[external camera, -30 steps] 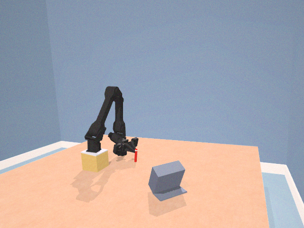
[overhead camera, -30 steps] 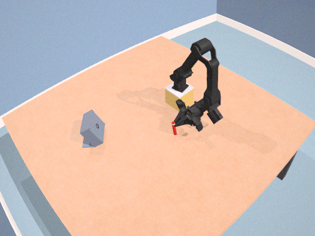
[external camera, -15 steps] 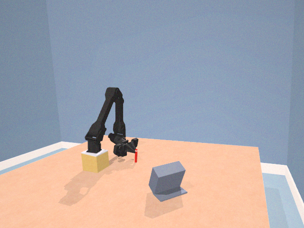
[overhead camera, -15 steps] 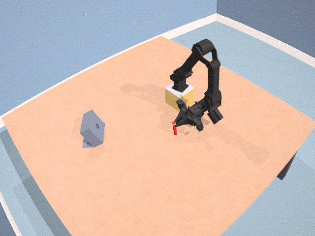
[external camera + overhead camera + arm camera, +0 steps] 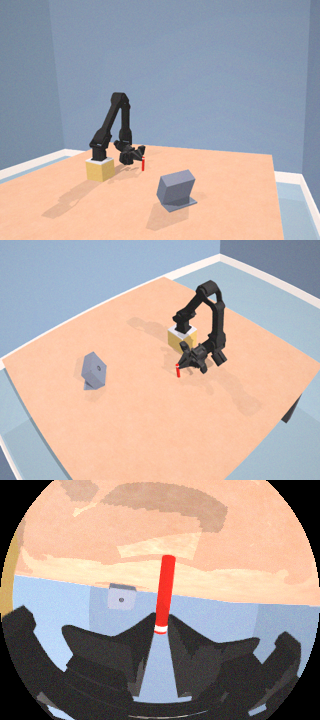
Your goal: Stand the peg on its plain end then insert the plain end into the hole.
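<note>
Red along most of its length, the peg [image 5: 178, 372] [image 5: 143, 165] [image 5: 165, 587] is pinched between my jaws, which are closed on it near the end marked by a white band [image 5: 177, 366] [image 5: 143, 158] [image 5: 160, 629]. It stands upright or nearly so in the top and exterior views, banded end uppermost and plain end pointing down toward the tabletop [image 5: 155, 420] [image 5: 232, 206] [image 5: 260, 555]; whether the plain end touches that surface I cannot tell. My black arm [image 5: 218, 320] [image 5: 110, 118] rises from a yellow block [image 5: 174, 340] [image 5: 95, 171] with a white top, bends at its highest joint and descends to the jaws, which reach the peg from the side. Well apart from the peg sits the blue-grey sloped panel [image 5: 97, 376] [image 5: 178, 191] [image 5: 128, 594], a thick tilted body on a thin foot [image 5: 88, 388] [image 5: 169, 208]. Its face bears one round hole [image 5: 98, 368] [image 5: 121, 600], visible in the top and wrist views; the exterior view shows the panel from behind. The peg is outside this hole. In the wrist view, the peg extends beyond my jaws, and the panel appears small to the left of it.
</note>
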`<state>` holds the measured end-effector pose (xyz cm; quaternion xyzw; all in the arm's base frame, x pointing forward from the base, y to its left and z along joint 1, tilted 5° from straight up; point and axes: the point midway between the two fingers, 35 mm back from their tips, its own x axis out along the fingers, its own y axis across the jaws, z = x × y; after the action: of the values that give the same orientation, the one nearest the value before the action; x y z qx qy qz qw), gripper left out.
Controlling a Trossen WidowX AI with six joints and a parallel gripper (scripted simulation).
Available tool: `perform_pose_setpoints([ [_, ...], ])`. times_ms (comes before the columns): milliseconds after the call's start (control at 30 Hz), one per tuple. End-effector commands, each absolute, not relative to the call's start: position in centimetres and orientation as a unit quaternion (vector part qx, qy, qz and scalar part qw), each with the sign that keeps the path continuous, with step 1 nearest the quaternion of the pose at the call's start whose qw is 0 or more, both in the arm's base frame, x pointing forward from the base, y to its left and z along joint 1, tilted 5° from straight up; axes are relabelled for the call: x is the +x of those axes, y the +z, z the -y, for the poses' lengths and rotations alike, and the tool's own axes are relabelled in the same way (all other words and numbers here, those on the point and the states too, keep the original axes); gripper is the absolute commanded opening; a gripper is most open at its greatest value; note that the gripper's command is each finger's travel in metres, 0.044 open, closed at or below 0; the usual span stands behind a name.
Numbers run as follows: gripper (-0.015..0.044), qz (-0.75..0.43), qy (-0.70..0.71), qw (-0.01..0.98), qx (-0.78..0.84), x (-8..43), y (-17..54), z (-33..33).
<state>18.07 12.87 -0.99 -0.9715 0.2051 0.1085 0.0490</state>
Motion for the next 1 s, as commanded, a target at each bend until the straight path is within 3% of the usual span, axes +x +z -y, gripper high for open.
perform_pose_setpoints([
  [0,0.0049,-0.205,0.109,0.049,-0.971,17.98,-1.14,-12.90],
  [967,0.0049,-0.196,0.100,0.041,-0.975,17.65,-1.26,-13.19],
])
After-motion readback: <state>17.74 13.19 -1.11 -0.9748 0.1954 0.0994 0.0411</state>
